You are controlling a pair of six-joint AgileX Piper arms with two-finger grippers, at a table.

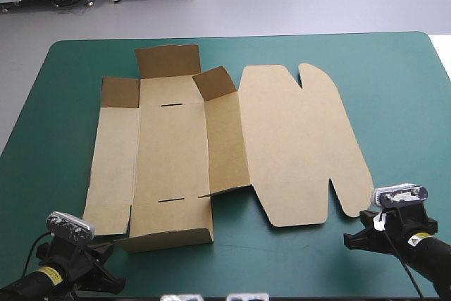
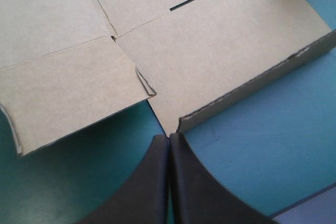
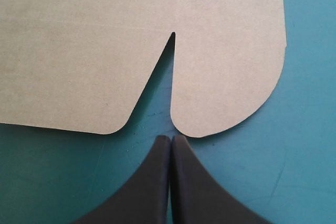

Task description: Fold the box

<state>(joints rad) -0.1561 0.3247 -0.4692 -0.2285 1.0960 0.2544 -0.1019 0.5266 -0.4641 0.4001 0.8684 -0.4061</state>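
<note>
You have the box (image 1: pixel 173 153) lying opened out in the middle of the teal-green cover (image 1: pixel 402 96), its long side running from the near table edge toward the far one. The lid (image 1: pixel 296 142) lies flat on the right. The far flap (image 1: pixel 168 60) and 2 small corner flaps (image 1: pixel 120 92) beside it stand tilted up, and the near wall (image 1: pixel 169 234) is raised a little off the table. 2 thin slots (image 1: pixel 171 105) cut the middle panel. Your left gripper (image 2: pixel 169 138) sits at the near left, its black fingers pressed together into 1 pointed arch and holding nothing. Its tip is just beside the box's near edge, where the near wall meets the near corner flap (image 2: pixel 68 93). Your right gripper (image 3: pixel 171 138) is likewise closed and empty, its tip just short of the lid's rounded tab (image 3: pixel 226 93).
</note>
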